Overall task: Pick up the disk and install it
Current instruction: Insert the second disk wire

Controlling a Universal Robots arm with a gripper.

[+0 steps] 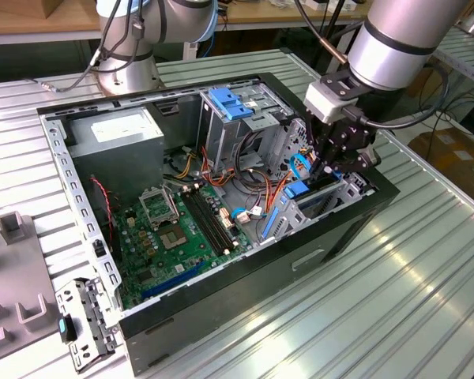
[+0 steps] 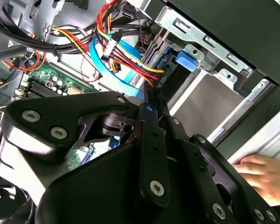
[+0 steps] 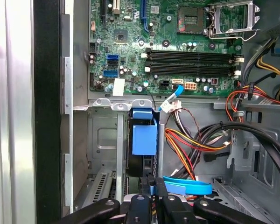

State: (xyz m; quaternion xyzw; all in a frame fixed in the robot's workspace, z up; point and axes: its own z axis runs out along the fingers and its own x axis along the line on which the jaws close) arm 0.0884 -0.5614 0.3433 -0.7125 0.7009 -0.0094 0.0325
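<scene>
The disk [image 1: 299,191], a dark drive in bright blue rails, stands on edge in the metal drive bay at the front corner of the open computer case [image 1: 332,237], on the exterior view's right. In the first wrist view its blue carrier [image 3: 143,136] sits in the bay slot just beyond my fingertips. My gripper [image 1: 325,170] reaches down into that bay from above. Its fingers [image 3: 147,186] are drawn together on the disk's near edge, with a strip of blue between them. The second wrist view shows the gripper [image 2: 149,109] pinched on that thin edge, and a blue rail tab [image 2: 185,60] against the bay's metal frame.
Red, yellow and black cable bundles [image 3: 200,140] and a flat blue cable [image 3: 189,187] crowd the bay's side. The motherboard [image 1: 182,229], power supply [image 1: 114,138] and a ribbed light-blue latch [image 1: 231,104] lie in the case. A person's hand [image 2: 263,175] rests outside the case wall. A second arm's base [image 1: 130,55] stands behind.
</scene>
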